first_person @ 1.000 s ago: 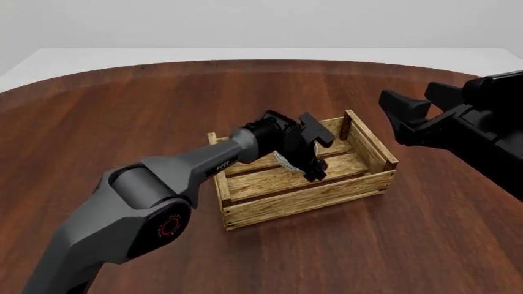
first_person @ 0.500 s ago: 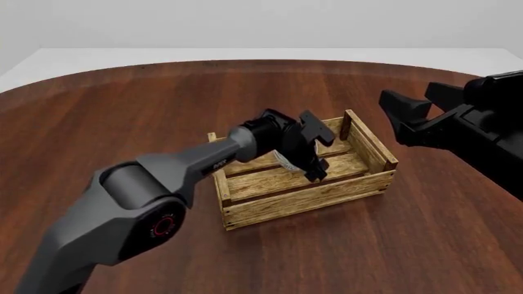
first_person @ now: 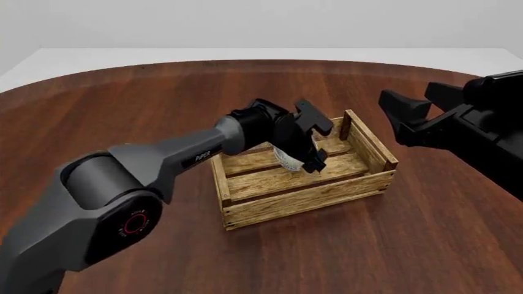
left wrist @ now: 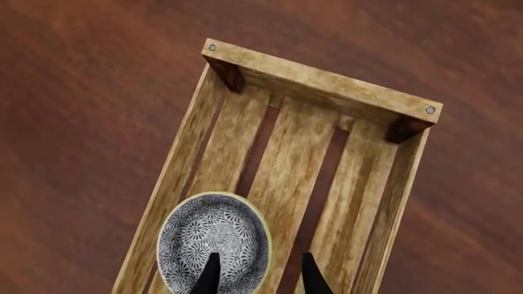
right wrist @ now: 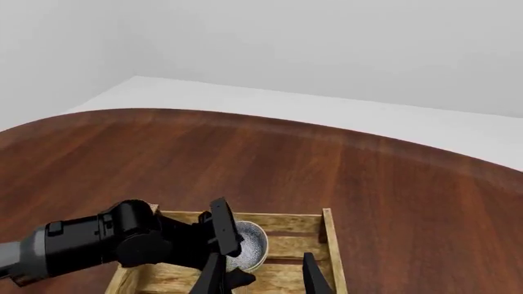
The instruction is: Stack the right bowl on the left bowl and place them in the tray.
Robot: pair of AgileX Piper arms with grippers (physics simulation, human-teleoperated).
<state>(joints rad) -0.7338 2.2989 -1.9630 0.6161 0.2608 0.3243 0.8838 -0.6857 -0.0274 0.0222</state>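
Left pincer (first_person: pixel 310 144) straddles a bowl (left wrist: pixel 214 242) rim inside the tray (first_person: pixel 307 193), grip unclear; right pincer (first_person: pixel 405 119) gapes.

Bowl (left wrist: pixel 214 240): pale body, dense blue-grey floral speckle across the inside, cream-yellow rim; one dark fingertip (left wrist: pixel 209 275) of the left gripper (left wrist: pixel 257 275) lies over the patterned inside, the other outside the rim.
Tray (left wrist: pixel 317 79): light honey-toned wood slats with mottled grain, darker brown gaps between them, dark reddish-brown corner posts, small grey nail heads on the end rail.
Table (first_person: pixel 122 110): deep red-brown wood, streaked grain.
Left arm (first_person: pixel 155 165): grey links, black wrist, red ring mark on the joint.
Right gripper (first_person: pixel 417 119): matte black.
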